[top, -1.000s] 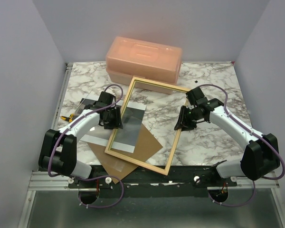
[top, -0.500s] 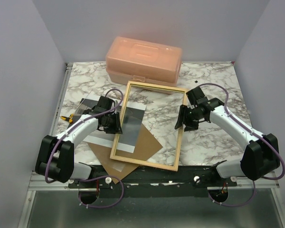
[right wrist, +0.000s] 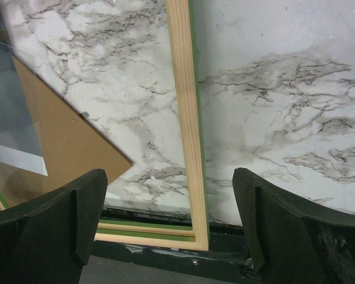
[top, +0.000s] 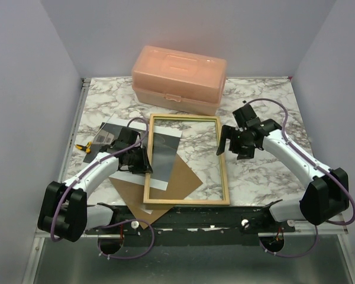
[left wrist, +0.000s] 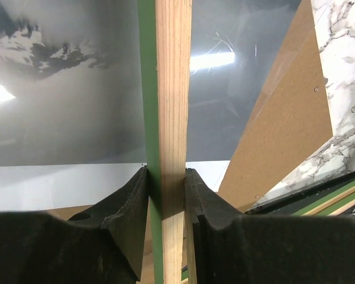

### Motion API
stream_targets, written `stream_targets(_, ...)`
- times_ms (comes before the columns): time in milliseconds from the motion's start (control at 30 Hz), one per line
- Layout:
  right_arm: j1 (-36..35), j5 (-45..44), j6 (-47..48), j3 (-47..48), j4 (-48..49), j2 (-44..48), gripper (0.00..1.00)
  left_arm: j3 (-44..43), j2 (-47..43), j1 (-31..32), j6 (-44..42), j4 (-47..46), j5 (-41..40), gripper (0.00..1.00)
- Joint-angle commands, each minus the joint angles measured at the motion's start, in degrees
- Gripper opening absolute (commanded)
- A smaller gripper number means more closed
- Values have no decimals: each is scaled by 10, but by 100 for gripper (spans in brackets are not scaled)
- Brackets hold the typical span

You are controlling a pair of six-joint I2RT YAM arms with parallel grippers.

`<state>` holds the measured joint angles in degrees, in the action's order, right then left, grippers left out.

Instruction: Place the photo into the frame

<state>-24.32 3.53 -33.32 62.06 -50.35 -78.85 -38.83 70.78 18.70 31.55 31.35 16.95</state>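
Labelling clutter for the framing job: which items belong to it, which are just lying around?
Job: photo, frame, left gripper clamped on its rail, right gripper open.
Lying about: brown backing board, peach box, small yellow-and-black item.

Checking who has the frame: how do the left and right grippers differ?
The left gripper is clamped on the frame's left rail; the right gripper stands wide open over its right rail, holding nothing. Below the left lies the photo; below the right, marble table. Both face a long rail.

Peach box, brown backing board
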Motion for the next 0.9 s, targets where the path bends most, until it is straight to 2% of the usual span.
stream_targets(0, -3, -26, 7, 30, -17, 19, 95, -2, 6, 21, 32, -27, 22, 0)
stream_targets(433, -3, -21, -6, 45, -6, 42, 100, -86, 93, 152, 91, -46, -9, 0)
stream_targets(867, -1, -26, -19, 68, -11, 71, 100, -186, 182, 226, 170, -25, -77, 0)
